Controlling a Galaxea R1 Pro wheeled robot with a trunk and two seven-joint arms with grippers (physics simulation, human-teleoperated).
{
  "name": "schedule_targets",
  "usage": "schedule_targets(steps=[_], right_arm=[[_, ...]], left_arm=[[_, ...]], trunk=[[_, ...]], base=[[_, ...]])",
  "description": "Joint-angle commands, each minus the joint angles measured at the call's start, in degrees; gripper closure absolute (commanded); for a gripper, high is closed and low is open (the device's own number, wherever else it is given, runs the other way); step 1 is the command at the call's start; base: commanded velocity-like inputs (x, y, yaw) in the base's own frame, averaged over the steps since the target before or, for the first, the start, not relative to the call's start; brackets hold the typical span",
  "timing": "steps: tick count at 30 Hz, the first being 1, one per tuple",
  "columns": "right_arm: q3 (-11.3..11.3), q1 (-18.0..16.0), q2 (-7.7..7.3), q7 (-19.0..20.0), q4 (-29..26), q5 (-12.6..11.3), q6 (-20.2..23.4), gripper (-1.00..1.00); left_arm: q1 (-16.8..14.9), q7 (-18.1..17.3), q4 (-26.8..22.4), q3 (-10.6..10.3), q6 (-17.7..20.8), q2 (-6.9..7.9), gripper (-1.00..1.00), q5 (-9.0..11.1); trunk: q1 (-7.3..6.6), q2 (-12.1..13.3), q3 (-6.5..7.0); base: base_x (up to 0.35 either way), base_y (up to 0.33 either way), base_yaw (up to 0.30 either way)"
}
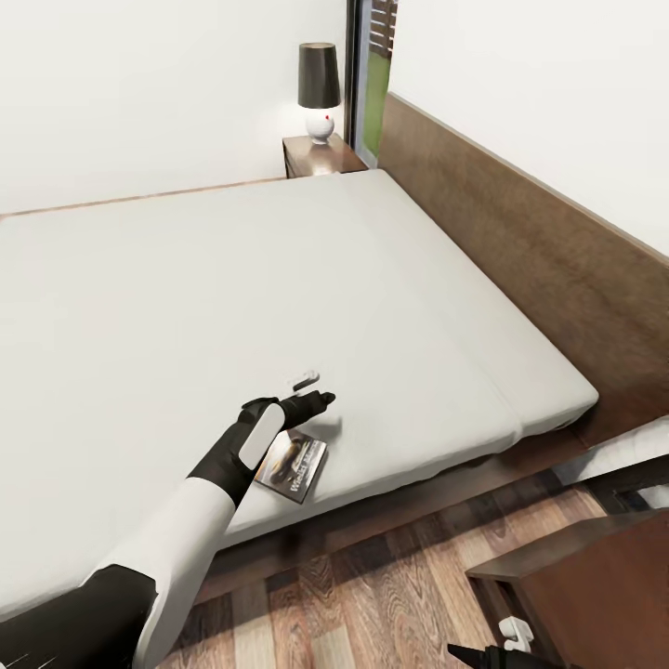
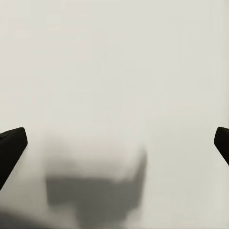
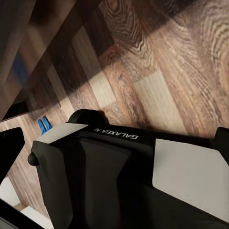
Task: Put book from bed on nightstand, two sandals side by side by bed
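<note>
Left gripper (image 1: 311,401) out over the mattress, fingers spread wide, nothing between them; left wrist view confirms: 2 dark fingertips (image 2: 12,145) at opposite edges, bare grey sheet and a soft shadow between.

Book (image 1: 294,463) flat on the bed (image 1: 390,279), near the long side edge, just under and behind the left forearm. Gripper tip sits past the book, toward the middle of the mattress, not over it.

Step in hand, as judged: reach for the book. To do well:
- draw the wrist back toward the bed edge until the cover shows between the fingertips
- come in low at the edge nearest the floor; thin paperback on soft mattress, little to pinch from above
- slide it partly off the edge if a flat pinch fails

Right gripper (image 1: 506,650) low at the robot's side beside a dark cabinet corner; fingertips seen at the edges of the right wrist view, appear parted, holding nothing.

2 blue sandals (image 3: 43,125) small and far off on the wood-plank floor (image 3: 157,95), close together.

Surface: plain light grey mattress, smooth, dark wood frame and headboard (image 1: 520,223). Nightstand (image 1: 321,154) at the far corner with a dark-shaded lamp (image 1: 319,88); white walls, strip of window beside it.
</note>
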Motion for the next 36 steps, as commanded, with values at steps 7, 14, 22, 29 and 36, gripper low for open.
schedule_targets(steps=[7, 14, 22, 29, 36], right_arm=[[-0.5, 0.0, 0.02, 0.2, -0.1, 0.3, 0.6, -1.0], [-0.5, 0.0, 0.0, 0.2, -0.1, 0.3, 0.6, -1.0], [-0.5, 0.0, 0.01, 0.2, -0.1, 0.3, 0.6, -1.0], [-0.5, 0.0, 0.0, 0.2, -0.1, 0.3, 0.6, -1.0], [-0.5, 0.0, 0.01, 0.2, -0.1, 0.3, 0.6, -1.0]], left_arm=[[0.0, 0.6, 0.6, -0.1, 0.2, 0.0, -1.0, 1.3], [0.1, 0.6, 0.6, -0.1, 0.2, 0.0, -1.0, 1.3], [0.0, 0.6, 0.6, -0.1, 0.2, 0.0, -1.0, 1.3], [0.1, 0.6, 0.6, -0.1, 0.2, 0.0, -1.0, 1.3], [0.1, 0.6, 0.6, -0.1, 0.2, 0.0, -1.0, 1.3]], trunk=[[0.0, 0.0, -0.04], [0.0, 0.0, -0.04], [0.0, 0.0, -0.04], [0.0, 0.0, -0.04], [0.0, 0.0, -0.04]], base=[[-0.17, 0.0, -0.001], [-0.088, 0.0, 0.0], [-0.003, 0.0, 0.0], [0.0, 0.0, 0.0], [-0.003, 0.0, 0.0]])
